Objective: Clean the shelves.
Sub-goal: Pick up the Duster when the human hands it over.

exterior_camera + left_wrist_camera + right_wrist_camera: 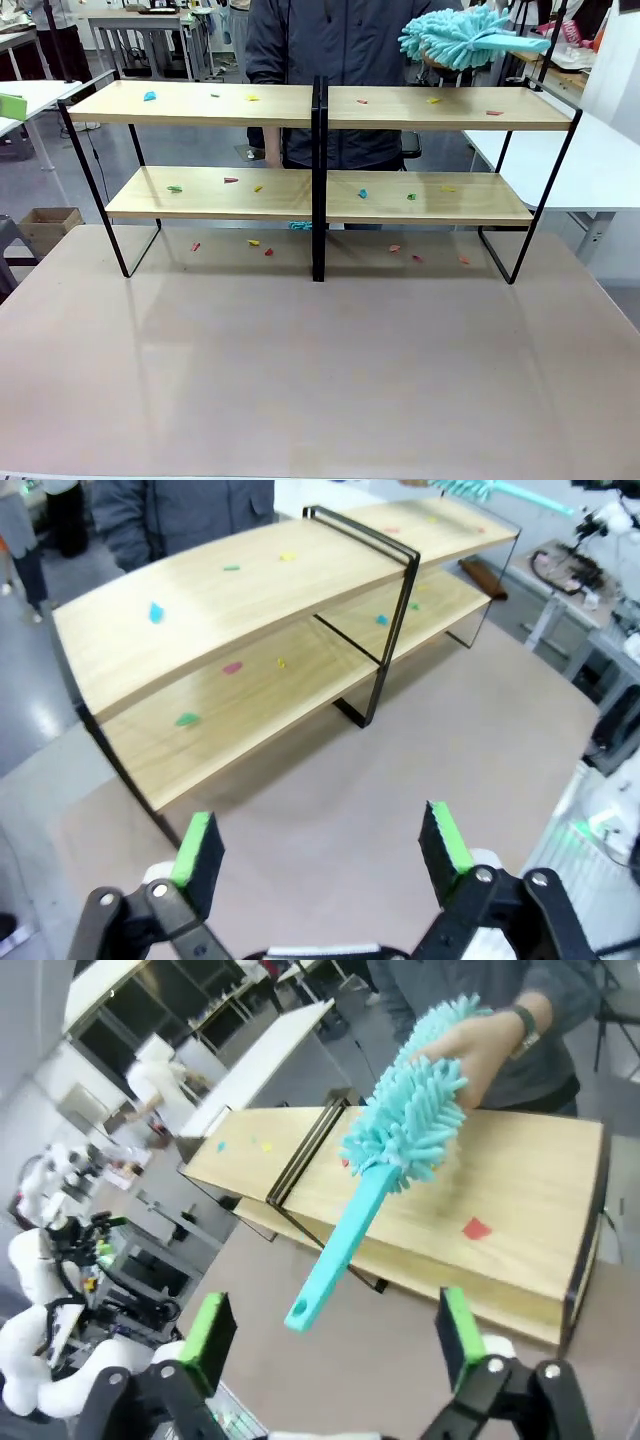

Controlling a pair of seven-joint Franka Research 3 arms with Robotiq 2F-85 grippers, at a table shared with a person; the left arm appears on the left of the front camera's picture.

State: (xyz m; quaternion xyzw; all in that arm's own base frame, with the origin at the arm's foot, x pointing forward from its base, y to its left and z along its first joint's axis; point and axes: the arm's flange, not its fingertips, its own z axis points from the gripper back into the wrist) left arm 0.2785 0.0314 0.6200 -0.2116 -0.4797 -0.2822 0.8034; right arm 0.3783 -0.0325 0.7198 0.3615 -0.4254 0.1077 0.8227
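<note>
Wooden boards in a thin black frame (92, 190) make up the shelves (280, 195), a wide two-tier rack standing across the far half of the tabletop (300, 380) and split by a black centre post (318, 180). We judge it stiff but fairly light for its width. On such slim legs a hard sideways push could slide or rock it, so any wiping pressure should be gentle and mostly downward. If we have to steady it, the centre post or an end loop of the frame looks like the sound place to hold, not a board's edge.

Small coloured scraps (149, 96) lie scattered on both tiers and on the tabletop under the lower board. They look like paper, light enough to skitter away from a quick stroke.

Above the right end of the top board a person's hand (480, 1045) holds a fluffy teal duster (405, 1135) by its head, with the handle (335, 1260) pointing toward our right tool (335, 1335), which is spread wide and empty. The handle looks like smooth rigid plastic, possibly slippery, so we would close on its middle, clear of the soft head. Our left tool (320, 842) is likewise wide and empty, above the tabletop near the rack's left end.
</note>
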